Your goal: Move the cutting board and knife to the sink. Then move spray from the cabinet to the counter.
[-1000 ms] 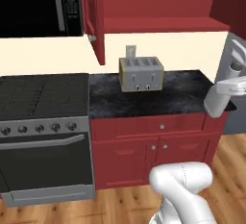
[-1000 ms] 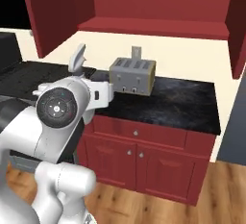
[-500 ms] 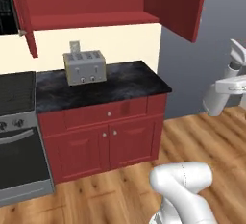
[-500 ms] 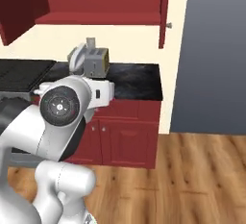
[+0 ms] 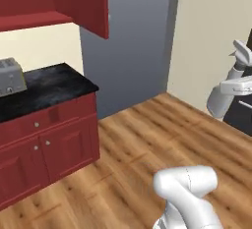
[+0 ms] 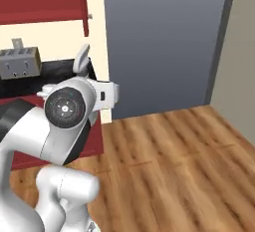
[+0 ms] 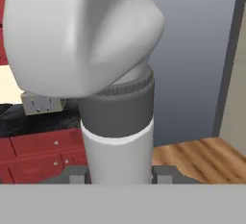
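Arm folded upright beside the counter [image 5: 47,88]; gripper [image 7: 120,174] opening can't be told.

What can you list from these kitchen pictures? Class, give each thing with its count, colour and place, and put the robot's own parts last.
toaster: one, grey, on the counter at left.
counter: one, black stone, atop the base cabinets.
base cabinets: one run, dark red, small knobs, under the counter.
wall cabinet: one, dark red, above the counter.
wall panel: one, grey, right of the counter.
floor: wooden planks.
robot arm: one, white with dark joints.
pincer: dark tips flanking a white-grey cylinder.
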